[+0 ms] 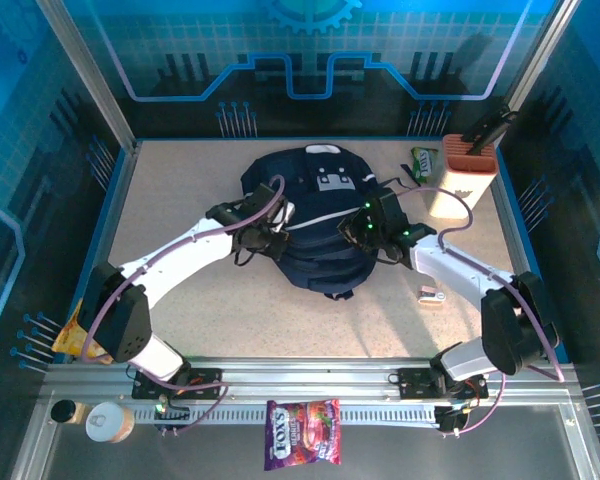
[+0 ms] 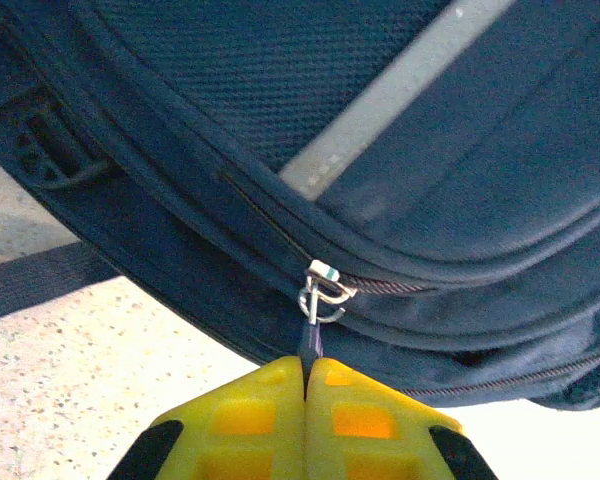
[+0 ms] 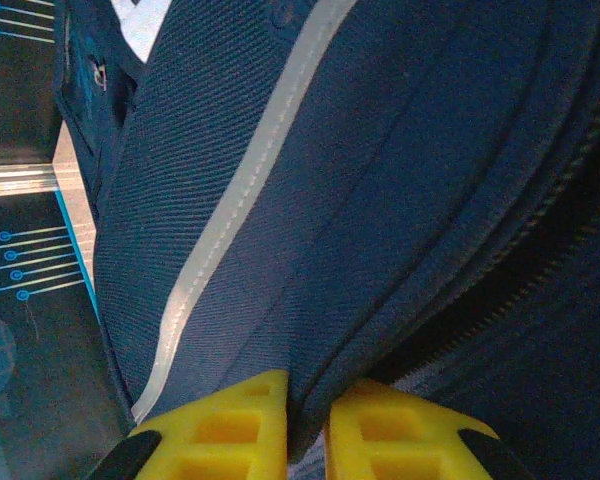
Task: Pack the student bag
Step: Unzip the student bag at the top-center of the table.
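Observation:
The student bag [image 1: 315,225], dark navy with thin white stripes, lies flat in the middle of the table. My left gripper [image 1: 268,228] rests at its left side. In the left wrist view that left gripper [image 2: 305,362] is shut on the dark zipper pull tab [image 2: 312,340] hanging from a silver slider [image 2: 323,288]. My right gripper [image 1: 365,226] sits on the bag's right side. Its yellow fingers [image 3: 230,420] pinch a fold of the bag's navy fabric [image 3: 310,410] beside the zipper teeth, shown in the right wrist view.
A tan pencil holder [image 1: 460,175] and a green packet [image 1: 425,158] stand at the back right. A small pale object [image 1: 432,296] lies right of the bag. A purple candy bag [image 1: 302,434] and a cup [image 1: 108,422] sit at the near rail, and a snack packet [image 1: 72,330] sits at the left.

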### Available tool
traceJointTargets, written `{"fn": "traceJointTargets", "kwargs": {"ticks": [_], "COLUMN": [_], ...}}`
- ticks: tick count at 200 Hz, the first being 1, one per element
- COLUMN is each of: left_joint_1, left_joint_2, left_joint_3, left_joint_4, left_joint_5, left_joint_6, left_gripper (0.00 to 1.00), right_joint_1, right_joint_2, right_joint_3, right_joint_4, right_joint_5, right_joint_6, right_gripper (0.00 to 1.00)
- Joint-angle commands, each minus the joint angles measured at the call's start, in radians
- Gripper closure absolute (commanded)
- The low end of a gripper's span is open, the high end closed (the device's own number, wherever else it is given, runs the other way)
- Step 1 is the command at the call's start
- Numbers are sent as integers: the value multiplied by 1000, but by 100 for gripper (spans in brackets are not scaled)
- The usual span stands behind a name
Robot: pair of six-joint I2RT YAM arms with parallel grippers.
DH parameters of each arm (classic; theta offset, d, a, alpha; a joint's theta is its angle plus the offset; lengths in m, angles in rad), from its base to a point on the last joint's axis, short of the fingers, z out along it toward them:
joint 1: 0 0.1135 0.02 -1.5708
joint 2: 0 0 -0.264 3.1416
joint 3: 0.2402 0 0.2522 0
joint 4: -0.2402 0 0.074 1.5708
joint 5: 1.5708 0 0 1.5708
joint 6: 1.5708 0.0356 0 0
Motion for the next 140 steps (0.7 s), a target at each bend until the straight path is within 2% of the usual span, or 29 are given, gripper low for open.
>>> {"fn": "traceJointTargets", "kwargs": {"ticks": [1,40,57,80,103,117,140], "left_joint_1": [36,58,59,75,118,154,207], "left_joint_2": [-19,68,103,108,42,-9,-81], "left_joint_3": [-7,84,127,166,154,132,92], "left_joint_4": [4,55,48,15,16,31,65], "left_joint_5": [-74,-33,-22,-30,3,35,43], "left_joint_6": [3,-53,-68,-73,-81,-85,-93], "left_gripper": [100,100,98,78,51,42,24], "right_joint_1": [-23,-21,-20,-22,-17,-14,-19], "right_joint_2": [23,31,9,-65,-142,-179,-235], "right_joint_3": [33,39,42,51,62,49,16], "right_joint_4": [-15,-7,-37,-152,-327,-438,-571], "right_joint_5": [60,32,23,36,123,215,335], "right_joint_6": [-59,-103,-144,-225,-314,-332,-329], "right_gripper": [85,84,77,57,35,26,19]}}
